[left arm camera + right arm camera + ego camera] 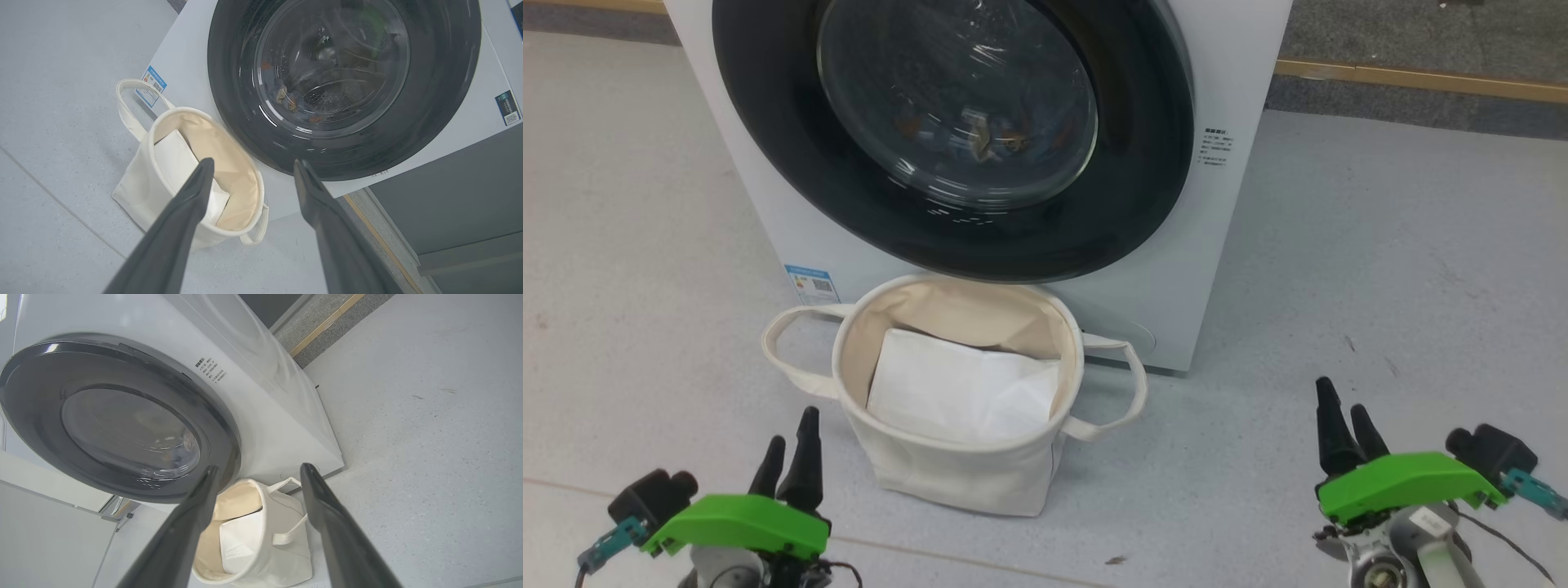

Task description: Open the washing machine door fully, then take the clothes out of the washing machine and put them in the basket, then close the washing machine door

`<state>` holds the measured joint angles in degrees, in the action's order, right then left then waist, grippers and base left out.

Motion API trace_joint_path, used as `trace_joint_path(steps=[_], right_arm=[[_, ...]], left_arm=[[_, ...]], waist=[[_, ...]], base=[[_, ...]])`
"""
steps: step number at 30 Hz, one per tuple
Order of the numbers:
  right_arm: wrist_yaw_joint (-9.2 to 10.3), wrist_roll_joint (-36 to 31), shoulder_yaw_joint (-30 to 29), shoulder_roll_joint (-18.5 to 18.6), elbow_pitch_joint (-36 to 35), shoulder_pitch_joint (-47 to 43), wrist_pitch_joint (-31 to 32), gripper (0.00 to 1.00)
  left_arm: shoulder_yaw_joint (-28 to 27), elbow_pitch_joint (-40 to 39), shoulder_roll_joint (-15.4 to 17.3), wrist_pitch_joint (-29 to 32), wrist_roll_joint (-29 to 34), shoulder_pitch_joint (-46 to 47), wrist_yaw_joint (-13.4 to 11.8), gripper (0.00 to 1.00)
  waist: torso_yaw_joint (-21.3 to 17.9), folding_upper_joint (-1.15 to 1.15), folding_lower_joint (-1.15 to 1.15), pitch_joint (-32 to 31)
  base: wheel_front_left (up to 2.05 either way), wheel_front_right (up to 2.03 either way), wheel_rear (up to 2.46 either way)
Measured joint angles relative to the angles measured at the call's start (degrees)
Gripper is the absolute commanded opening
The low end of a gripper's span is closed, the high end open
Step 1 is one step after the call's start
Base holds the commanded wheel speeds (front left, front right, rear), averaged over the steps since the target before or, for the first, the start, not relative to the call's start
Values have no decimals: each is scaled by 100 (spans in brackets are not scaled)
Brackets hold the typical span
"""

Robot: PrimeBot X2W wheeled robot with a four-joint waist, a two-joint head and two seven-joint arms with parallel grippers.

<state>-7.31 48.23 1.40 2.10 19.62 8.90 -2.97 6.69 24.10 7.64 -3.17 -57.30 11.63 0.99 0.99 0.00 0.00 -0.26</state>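
as the washing machine door looks shut, opening comes first. your left claw and right claw gape empty; hook its rim.

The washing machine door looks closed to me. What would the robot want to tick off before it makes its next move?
1. Washing machine door opened: not ok, it sits shut.
2. Left claw and right claw open and empty: ok.
3. Clothes inside: ok, coloured bits show dimly through the glass.
4. Basket upright in front of the washing machine: ok.
5. Room in the basket: ok, a white sheet lies low in it.
6. Door will swing clear of the basket rim: cannot tell; they overlap in the head view.
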Motion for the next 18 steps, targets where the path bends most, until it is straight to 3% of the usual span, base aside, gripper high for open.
trace_joint_path(steps=[18], right_arm=[[0,-1494,268,13,64,324,-312,100]], left_arm=[[202,25,267,-283,1308,247,-157,100]], waist=[[-31,0,0,-101]], base=[[0,0,0]])
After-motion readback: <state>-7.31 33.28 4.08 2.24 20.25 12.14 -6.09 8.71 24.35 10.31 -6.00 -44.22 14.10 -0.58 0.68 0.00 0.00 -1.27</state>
